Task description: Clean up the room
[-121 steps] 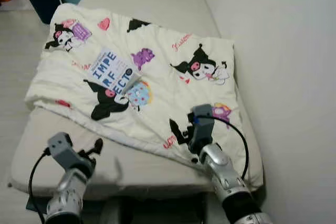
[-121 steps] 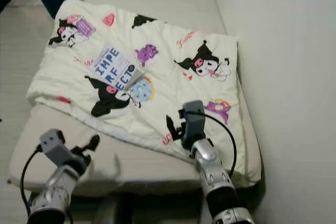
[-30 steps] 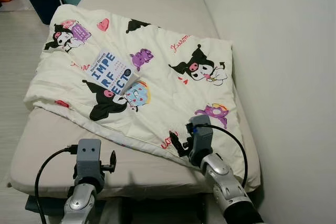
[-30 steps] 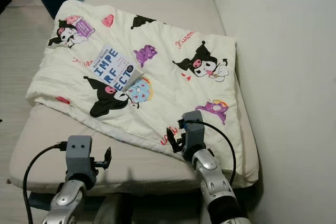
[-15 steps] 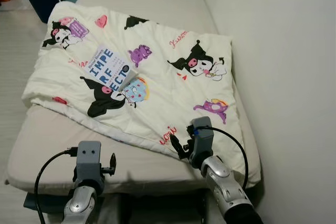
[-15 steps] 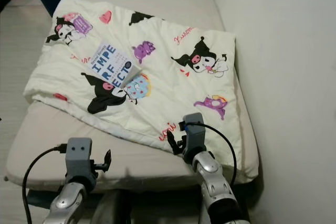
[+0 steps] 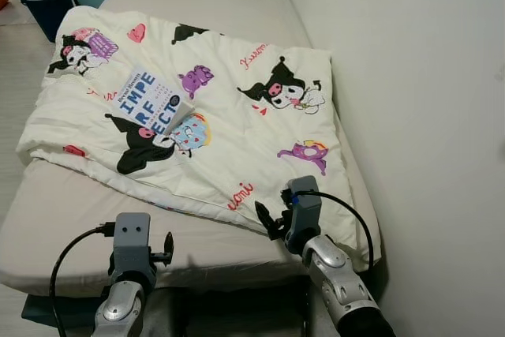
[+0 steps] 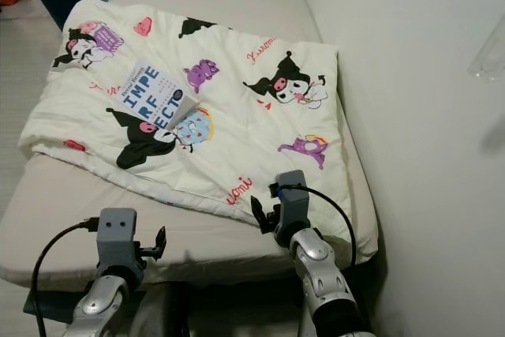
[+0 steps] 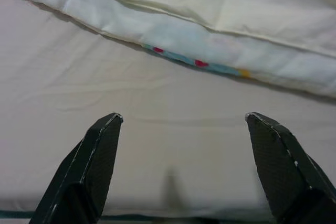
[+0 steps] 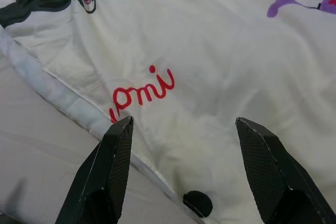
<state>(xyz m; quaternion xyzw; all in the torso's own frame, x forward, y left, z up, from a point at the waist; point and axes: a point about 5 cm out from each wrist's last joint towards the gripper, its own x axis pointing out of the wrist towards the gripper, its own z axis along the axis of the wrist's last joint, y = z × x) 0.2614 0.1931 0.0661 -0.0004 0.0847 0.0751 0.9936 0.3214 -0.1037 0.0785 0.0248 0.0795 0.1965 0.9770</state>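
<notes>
Blanket (image 7: 205,116) with cartoon print, lying crooked across the bed (image 7: 71,226), a book (image 7: 150,104) resting on it toward 10 o'clock of centre.

The right gripper (image 10: 181,174), fingers spread wide and holding nothing, hovers over the blanket's near hem at about 5 o'clock; the left gripper (image 9: 184,169), equally wide and empty, faces bare mattress at 7 o'clock, just short of the hem. Risk: if the blanket is pulled straight with the book on top, the book would likely slide off toward the floor; a one-sided pull would bunch the fabric. Since half a second ago the whole view has shifted, seemingly from camera motion; the arms look nearly unchanged, though this is hard to confirm.
</notes>
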